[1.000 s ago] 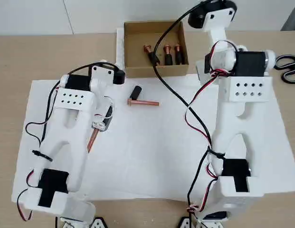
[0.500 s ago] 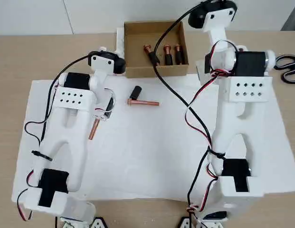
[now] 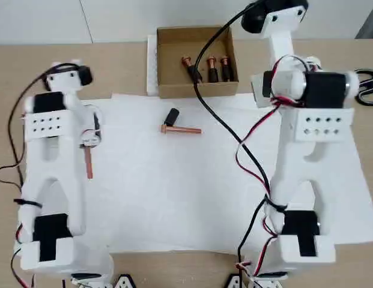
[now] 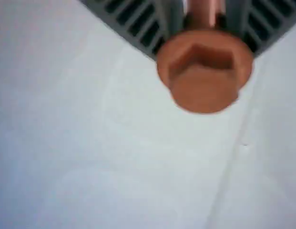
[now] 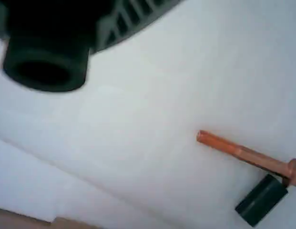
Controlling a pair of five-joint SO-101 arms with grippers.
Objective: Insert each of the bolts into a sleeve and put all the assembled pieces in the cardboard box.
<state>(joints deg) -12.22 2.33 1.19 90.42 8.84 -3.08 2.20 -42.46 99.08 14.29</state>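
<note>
Left fingers (image 4: 131,16) are clamped on a copper-coloured hex-head metal bolt (image 3: 88,162), held at the left edge of the white foam sheet (image 3: 192,198) that covers the wooden counter (image 3: 18,72). Right fingers (image 5: 133,19) grip a short black cylindrical sleeve (image 5: 45,62), bore end facing the wrist camera, above the sheet. A second copper bolt (image 3: 181,129) lies flat on the sheet in front of the open brown cardboard box (image 3: 174,90). A second black sleeve (image 3: 172,116) sits just beside its head end; can't tell if they touch. Three bolt-in-sleeve assemblies (image 3: 212,69) lie side by side in the box.
</note>
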